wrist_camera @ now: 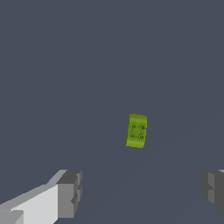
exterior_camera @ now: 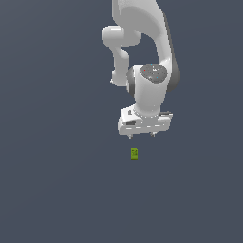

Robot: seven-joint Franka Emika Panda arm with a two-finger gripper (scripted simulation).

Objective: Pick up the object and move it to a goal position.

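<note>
Both pictures are simulator renders, clean and without noise. The light is even and rather dim; the desk (exterior_camera: 47, 190) is one flat dark blue-grey tone, with no cast shadow on it. The white arm (exterior_camera: 151, 90) is brightest on its upper faces and greyer at its right edge, so the light seems to come from above. There is no glare. The exterior view is slightly soft. In the wrist view the block (wrist_camera: 136, 131) is sharp, and its marks are readable. The edges show no distortion.
</note>
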